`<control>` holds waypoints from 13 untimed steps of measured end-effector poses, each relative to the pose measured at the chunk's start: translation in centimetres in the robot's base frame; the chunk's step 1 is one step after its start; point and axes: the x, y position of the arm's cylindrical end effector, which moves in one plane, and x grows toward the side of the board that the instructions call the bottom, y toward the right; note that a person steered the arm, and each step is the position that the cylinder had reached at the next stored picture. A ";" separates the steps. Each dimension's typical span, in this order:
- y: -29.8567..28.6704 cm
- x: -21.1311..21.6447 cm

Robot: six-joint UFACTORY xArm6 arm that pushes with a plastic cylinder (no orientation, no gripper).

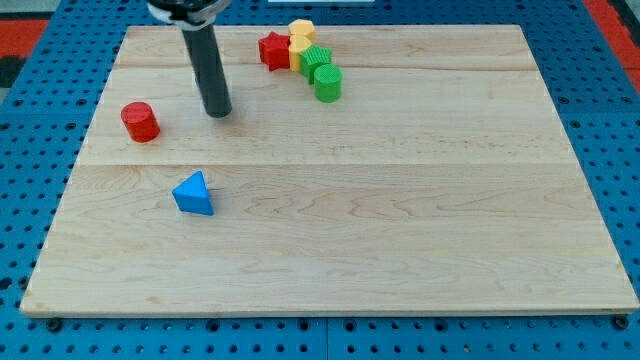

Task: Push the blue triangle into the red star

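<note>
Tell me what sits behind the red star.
Touching the red star on the view's right are yellow blocks. The star covers their lower left edges; nothing else shows behind it.

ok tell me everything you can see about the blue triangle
The blue triangle is a small solid block, bright blue, looking like smooth plastic. It lies on the wooden board in the view's left half, one corner pointing toward the view's top. Nothing touches it. The red cylinder sits apart toward the upper left, my tip stands above it and slightly right, with a gap, and the red star is far off near the view's top.
</note>
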 end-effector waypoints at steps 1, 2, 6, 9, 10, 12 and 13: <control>-4.5 -0.2; -7.9 -2.4; 0.9 -1.6; 7.0 2.2; 12.1 13.3; -1.7 19.0; -1.1 13.4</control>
